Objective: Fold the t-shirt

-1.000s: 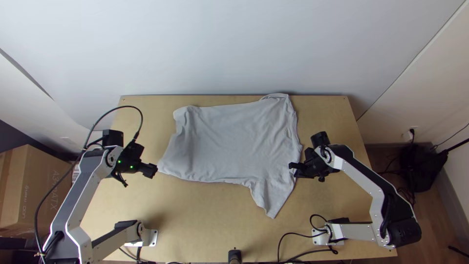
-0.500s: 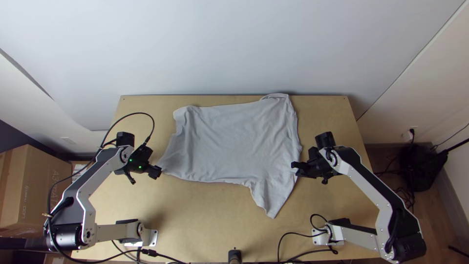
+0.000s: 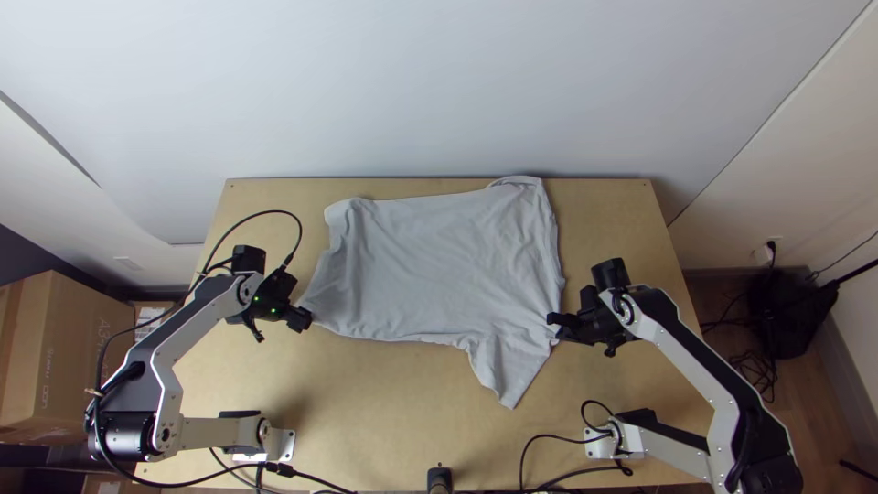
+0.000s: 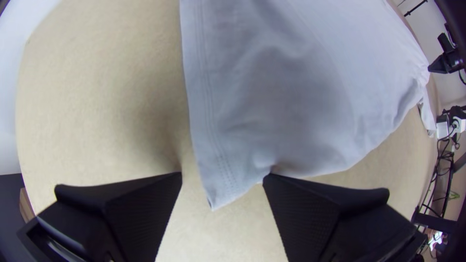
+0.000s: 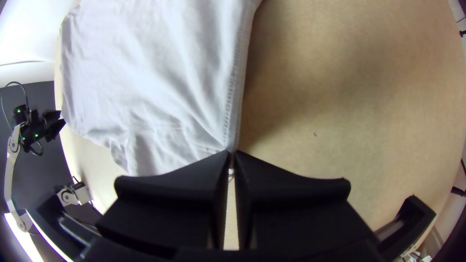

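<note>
Grey t-shirt (image 3: pixel 439 265), wooden table (image 3: pixel 384 393), pale wall (image 3: pixel 439 91)

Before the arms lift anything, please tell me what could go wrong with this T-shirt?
The left gripper stands open around a narrow corner of the T-shirt, so it may catch little cloth. The right gripper pinches the opposite side's edge at its fingertips, so a pull could slip it free. The flap sticking out toward the near side might fold in crooked.
</note>
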Controlling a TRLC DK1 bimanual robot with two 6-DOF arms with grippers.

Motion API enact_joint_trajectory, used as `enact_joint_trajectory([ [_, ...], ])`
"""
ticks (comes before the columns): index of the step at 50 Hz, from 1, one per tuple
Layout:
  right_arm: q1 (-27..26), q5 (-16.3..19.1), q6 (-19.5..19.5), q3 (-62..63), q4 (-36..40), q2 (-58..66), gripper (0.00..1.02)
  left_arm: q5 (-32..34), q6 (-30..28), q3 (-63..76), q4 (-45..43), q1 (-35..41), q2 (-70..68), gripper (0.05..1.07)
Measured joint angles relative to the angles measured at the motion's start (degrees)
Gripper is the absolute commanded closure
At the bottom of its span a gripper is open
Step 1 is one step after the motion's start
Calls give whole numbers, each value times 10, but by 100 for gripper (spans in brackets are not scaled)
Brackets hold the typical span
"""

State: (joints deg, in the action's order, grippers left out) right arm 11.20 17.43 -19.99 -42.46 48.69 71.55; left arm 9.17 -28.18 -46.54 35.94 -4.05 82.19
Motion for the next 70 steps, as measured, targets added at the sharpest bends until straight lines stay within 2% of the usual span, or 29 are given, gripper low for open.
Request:
enact_joint_trajectory([
  [2, 2, 0, -2, 0, 0, -4, 100, 3, 3, 3, -9, 0, -1, 99],
  [3, 4, 0, -3, 0, 0, -6, 100, 5, 3, 4, -13, 0, -1, 105],
  [18, -18, 0, -6, 0, 0, -30, 100, 48, 62, 8, -22, -36, -47, 104],
  [26, -47, 0, 7, -11, 0, -41, 100, 50, 115, -50, 51, -64, -84, 104],
  [37, -57, 0, 23, -54, 2, -79, 100, 53, 164, -92, 80, -69, -186, 104],
  [50, -5, 2, 27, -302, 8, -77, 100, 49, 249, -218, 85, -68, -215, 105],
  [60, -5, 2, 48, -479, 3, -2, 100, 33, 307, -340, 60, -68, -202, 105],
  [70, -13, 1, 72, -619, -20, 89, 100, 1, 332, -479, 46, -68, -143, 105],
])
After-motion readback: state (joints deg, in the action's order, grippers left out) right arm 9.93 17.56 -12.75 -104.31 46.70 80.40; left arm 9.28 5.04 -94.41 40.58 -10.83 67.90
